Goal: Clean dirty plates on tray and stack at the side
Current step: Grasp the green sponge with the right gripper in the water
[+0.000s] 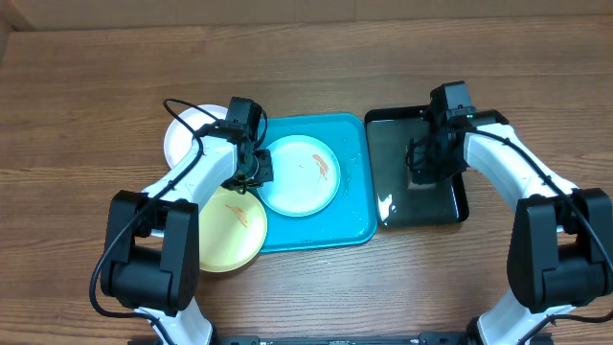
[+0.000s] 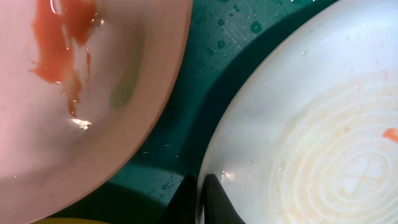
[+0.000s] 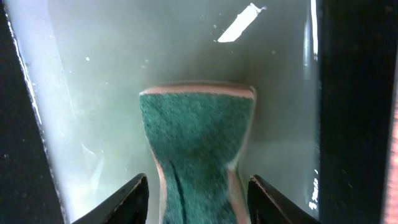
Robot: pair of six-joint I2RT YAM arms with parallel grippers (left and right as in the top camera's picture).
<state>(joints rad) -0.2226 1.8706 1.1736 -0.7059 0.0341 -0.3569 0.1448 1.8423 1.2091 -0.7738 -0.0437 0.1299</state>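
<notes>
The left gripper (image 2: 200,198), closed tight, seems to pinch the wet rim of the white plate (image 1: 299,175) on the tray (image 1: 350,220), and it may slip when the right gripper (image 3: 199,199), squeezing a green sponge (image 3: 196,124), presses down to scrub.

Left arm (image 1: 187,177), right arm (image 1: 508,158): white curved link shells, bulky black joint housings near base, black wrist blocks. Thin black cable (image 1: 182,107) loops beside left arm; another runs along right arm's white link. Right gripper (image 3: 198,196): black fingers (image 3: 127,200), wedge-shaped tips.
</notes>
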